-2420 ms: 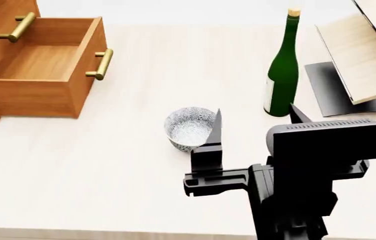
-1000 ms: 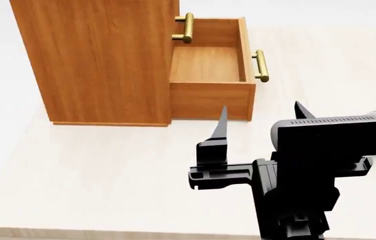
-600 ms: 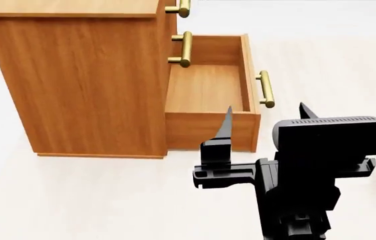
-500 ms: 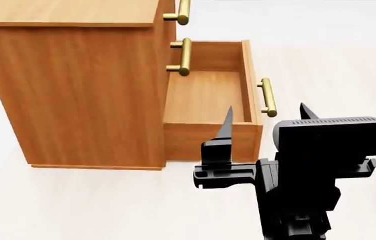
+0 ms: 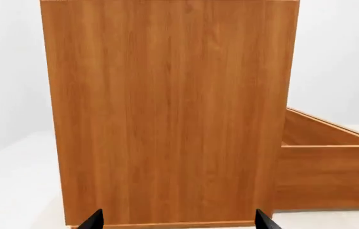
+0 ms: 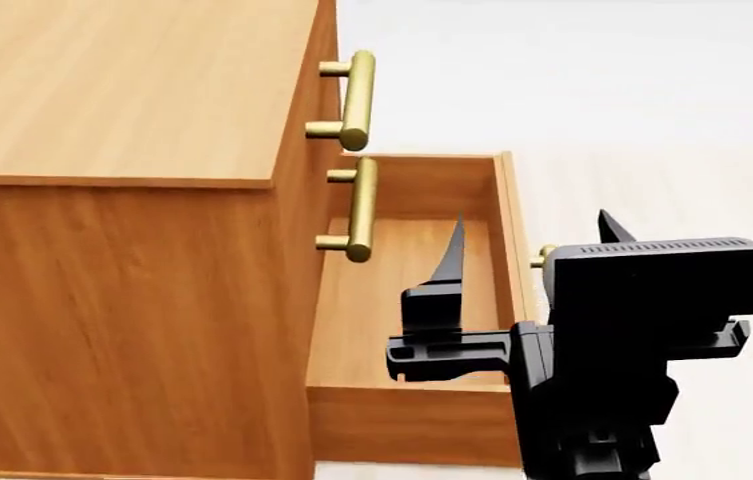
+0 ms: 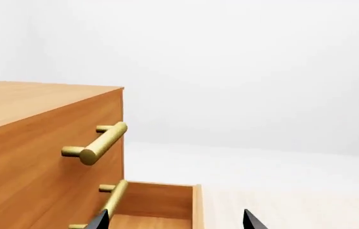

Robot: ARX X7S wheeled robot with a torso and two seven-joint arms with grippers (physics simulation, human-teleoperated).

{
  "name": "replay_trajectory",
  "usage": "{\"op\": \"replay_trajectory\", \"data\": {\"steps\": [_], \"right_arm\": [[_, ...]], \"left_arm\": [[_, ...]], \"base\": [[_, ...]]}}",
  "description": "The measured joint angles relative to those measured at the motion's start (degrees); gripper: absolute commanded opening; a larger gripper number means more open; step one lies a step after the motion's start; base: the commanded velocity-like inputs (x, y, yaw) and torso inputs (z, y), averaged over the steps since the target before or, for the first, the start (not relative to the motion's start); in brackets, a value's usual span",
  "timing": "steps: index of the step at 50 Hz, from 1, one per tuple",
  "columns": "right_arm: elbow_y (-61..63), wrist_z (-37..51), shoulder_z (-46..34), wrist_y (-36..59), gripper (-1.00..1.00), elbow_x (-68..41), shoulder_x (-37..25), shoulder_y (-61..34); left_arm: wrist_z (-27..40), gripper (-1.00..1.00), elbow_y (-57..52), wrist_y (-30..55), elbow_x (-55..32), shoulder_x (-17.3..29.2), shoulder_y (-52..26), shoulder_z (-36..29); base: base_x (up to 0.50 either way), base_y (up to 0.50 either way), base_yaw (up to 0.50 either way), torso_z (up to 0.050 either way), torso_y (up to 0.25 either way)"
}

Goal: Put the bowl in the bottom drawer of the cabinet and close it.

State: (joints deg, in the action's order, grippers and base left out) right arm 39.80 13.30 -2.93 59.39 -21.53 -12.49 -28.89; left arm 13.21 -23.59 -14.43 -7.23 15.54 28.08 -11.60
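Head view: the cabinet [image 6: 123, 200] filled the frame from nine to twelve o'clock, far larger than half a second earlier, when its whole side and the pale table [image 6: 696, 110] around it showed. The bottom drawer [image 6: 410, 300] stood pulled out and empty at centre, its brass handle mostly hidden behind the right gripper [image 6: 523, 235], whose jaws stood wide apart with nothing between them. The bowl, a sliver at the three o'clock edge shortly before, had dropped out of view entirely; by its earlier position it probably sat on the table somewhere off to the robot's right.

Left wrist view: the left gripper [image 5: 176, 220] showed only two dark tips [image 5: 94, 220], spread wide and empty, facing the cabinet's plain side panel, with the open drawer's wall at three o'clock.

Right wrist view: two parted tips, nothing held, looked over the drawer's front edge toward the two upper handles [image 7: 97, 143] at nine o'clock.

The camera had swung onto the drawer with no bowl in hand, so placing had not begun; the bowl would need fetching first.
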Motion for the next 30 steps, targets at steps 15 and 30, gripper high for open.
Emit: {"op": "replay_trajectory", "data": {"steps": [15, 30], "right_arm": [[-0.5, 0.4, -0.2, -0.4, 1.0, -0.2, -0.4, 0.0], [-2.2, 0.4, -1.6, -0.9, 1.0, 0.1, -1.2, 0.2]], "left_arm": [[0.8, 1.0, 0.0, -0.1, -0.2, 0.6, -0.1, -0.5], [1.5, 1.0, 0.0, -0.2, -0.1, 1.1, -0.1, -1.1]], "base": [[0.5, 0.0, 0.0, 0.0, 0.0], [0.13, 0.0, 0.0, 0.0, 0.0]]}}
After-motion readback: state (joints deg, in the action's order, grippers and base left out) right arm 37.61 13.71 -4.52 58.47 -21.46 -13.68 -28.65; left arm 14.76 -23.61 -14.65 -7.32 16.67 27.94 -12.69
